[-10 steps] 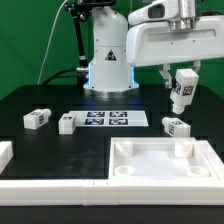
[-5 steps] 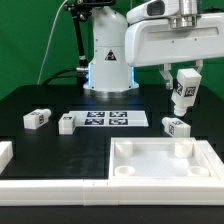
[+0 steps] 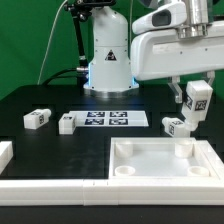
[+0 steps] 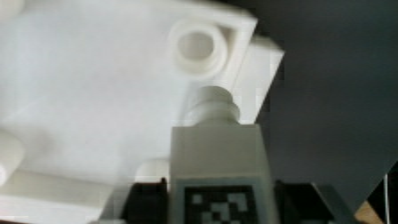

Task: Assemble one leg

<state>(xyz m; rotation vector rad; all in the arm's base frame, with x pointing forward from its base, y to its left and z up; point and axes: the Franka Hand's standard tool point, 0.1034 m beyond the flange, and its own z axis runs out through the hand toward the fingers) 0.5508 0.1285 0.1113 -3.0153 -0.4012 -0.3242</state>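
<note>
My gripper [image 3: 196, 92] is shut on a white leg [image 3: 196, 104] with black-and-white tags and holds it upright in the air above the far right corner of the large white tray-like panel [image 3: 150, 172]. In the wrist view the held leg [image 4: 221, 160] points down at the panel [image 4: 89, 90], with a round socket [image 4: 198, 42] just beyond its tip. My dark fingers [image 4: 146, 200] flank the leg's tagged end. Three more legs lie on the table: one [image 3: 177, 126] right of the marker board, two [image 3: 38, 118] [image 3: 67, 124] at the exterior view's left.
The marker board [image 3: 107, 119] lies flat in front of the robot base [image 3: 108, 60]. A white L-shaped rim piece [image 3: 6, 152] sits at the exterior view's left front edge. The table top is black.
My gripper has moved toward the exterior view's right and lower, carrying the leg closer to the panel's far right corner.
</note>
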